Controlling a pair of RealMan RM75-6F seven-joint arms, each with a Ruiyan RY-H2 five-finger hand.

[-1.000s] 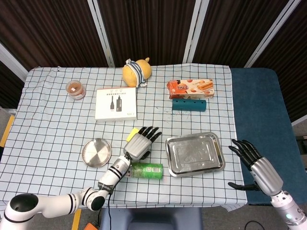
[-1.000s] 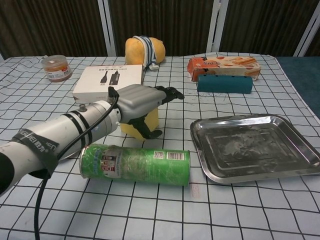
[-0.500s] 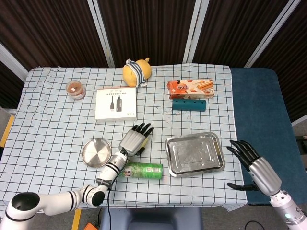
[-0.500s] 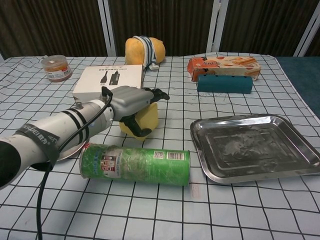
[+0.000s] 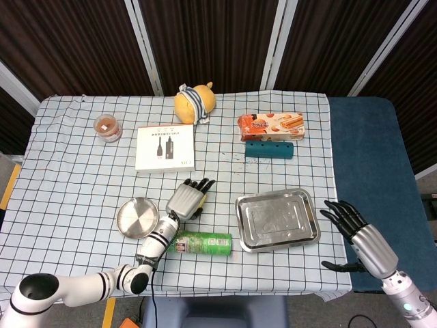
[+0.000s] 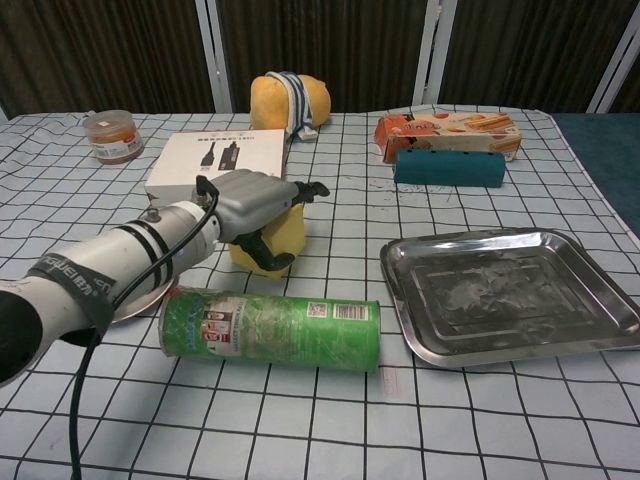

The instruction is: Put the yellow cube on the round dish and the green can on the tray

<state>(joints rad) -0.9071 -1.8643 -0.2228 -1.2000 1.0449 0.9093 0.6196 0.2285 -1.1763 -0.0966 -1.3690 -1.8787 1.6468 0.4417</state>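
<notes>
Step in hand: I judge I am closing on the yellow cube (image 6: pixel 283 237) so it can go onto the round dish (image 5: pixel 134 217); nothing is placed yet.
Left robot hand (image 6: pixel 256 203): draped over the cube, fingers across its top and the thumb curled down its near face. It looks like a grip, but the cube appears to sit on the surface, so I cannot tell how firm the grip is.
Right robot hand (image 5: pixel 358 234): off the right edge of the surface, fingers spread, holding nothing.
Yellow cube: near the middle of the surface, just behind the green can (image 6: pixel 270 329).
Green can: lying on its side along the front edge, between the dish and the tray (image 6: pixel 620 301), apart from both.
Round dish: just left of my left forearm, partly hidden by it in the chest view.
How I would do it well: seat the thumb and fingers on opposite faces before lifting, lift straight up so the wrist clears the can, then carry left and set the cube down flat in the middle of the dish.
Risk: my forearm passes close above the can and could roll it.
</notes>
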